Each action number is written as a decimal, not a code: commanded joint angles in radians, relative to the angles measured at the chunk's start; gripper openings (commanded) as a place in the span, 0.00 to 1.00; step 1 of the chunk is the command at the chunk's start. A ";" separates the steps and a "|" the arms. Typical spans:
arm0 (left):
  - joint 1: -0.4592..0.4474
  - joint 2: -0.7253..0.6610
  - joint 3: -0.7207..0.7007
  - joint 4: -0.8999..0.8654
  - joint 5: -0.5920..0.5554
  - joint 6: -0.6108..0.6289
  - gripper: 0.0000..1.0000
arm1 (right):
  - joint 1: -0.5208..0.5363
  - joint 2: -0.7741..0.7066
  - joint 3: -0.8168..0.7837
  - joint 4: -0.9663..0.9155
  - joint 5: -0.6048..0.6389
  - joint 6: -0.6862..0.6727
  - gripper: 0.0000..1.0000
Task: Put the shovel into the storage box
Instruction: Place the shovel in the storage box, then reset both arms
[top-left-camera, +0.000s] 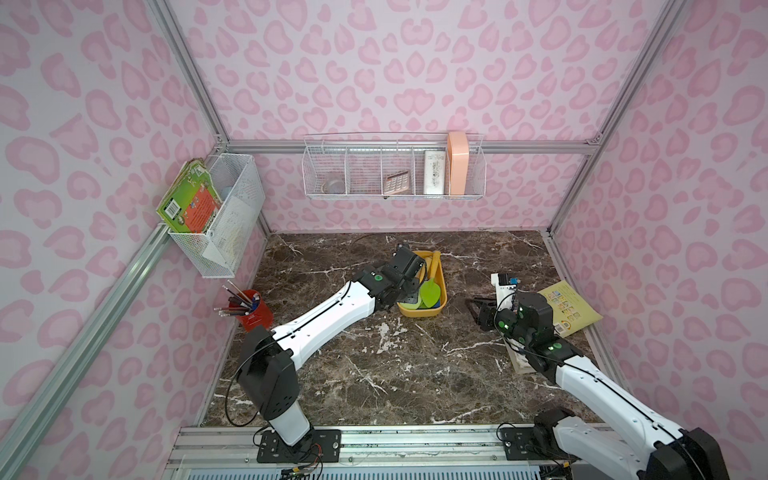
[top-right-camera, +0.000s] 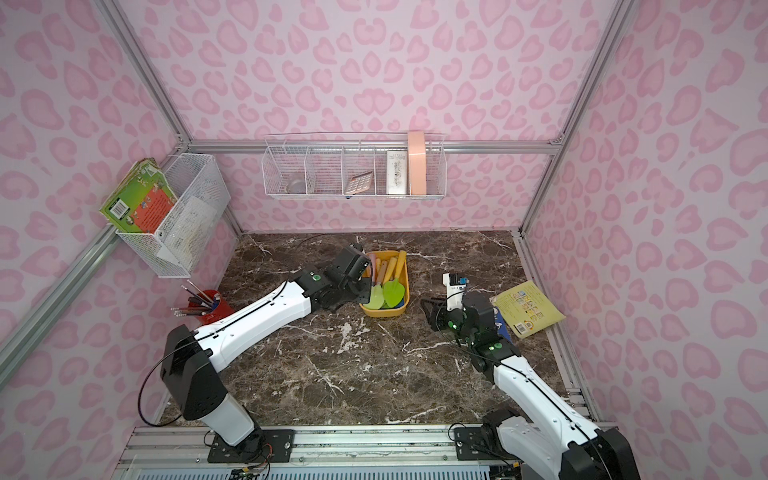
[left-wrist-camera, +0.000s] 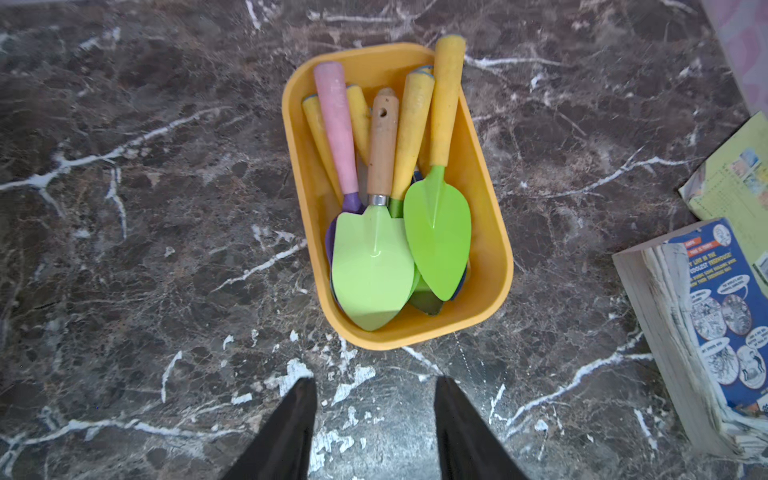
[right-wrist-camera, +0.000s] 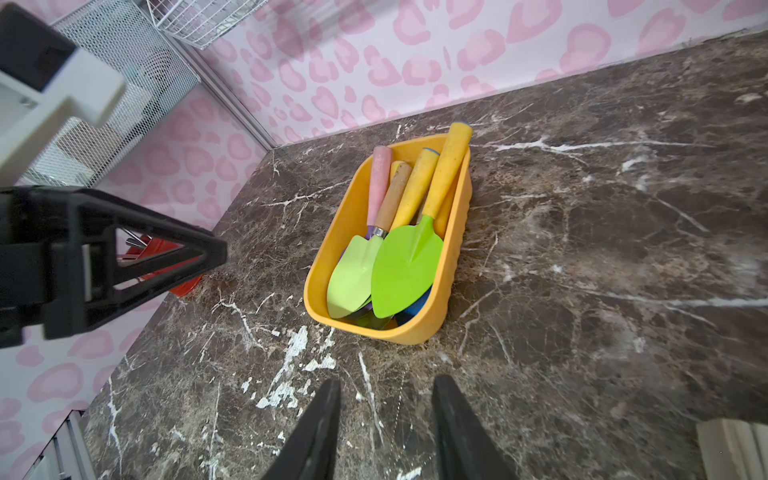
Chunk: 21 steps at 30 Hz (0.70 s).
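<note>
The shovel, a pale-green metal blade on a wooden handle (left-wrist-camera: 370, 266), is seen lying topmost inside the shallow orange-yellow plastic storage box (left-wrist-camera: 488, 232), beside a bright-green, yellow-handled trowel (left-wrist-camera: 436, 237). At the box's left edge, the left end effector (left-wrist-camera: 374, 380) is seen with jaws apart and empty. Well to the right, the right end effector (right-wrist-camera: 387, 380) is likewise parted and empty. Placement is judged done; only a clear retreat is called for next.

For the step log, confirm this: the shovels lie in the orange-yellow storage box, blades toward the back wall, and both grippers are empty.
Wrong direction: the blades point toward the robot's side, the handles toward the back wall, as a top view shows. The shovels do lie in the storage box, and the left gripper and right gripper are empty.
</note>
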 joint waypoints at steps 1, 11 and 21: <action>0.004 -0.064 -0.069 0.007 -0.084 0.001 0.61 | 0.006 0.038 0.038 0.040 0.002 -0.028 0.44; 0.084 -0.299 -0.309 0.015 -0.187 0.088 0.99 | -0.004 0.145 0.141 0.024 0.111 -0.070 0.99; 0.396 -0.457 -0.513 0.163 -0.194 0.260 0.98 | -0.093 0.190 0.186 0.046 0.515 -0.147 0.99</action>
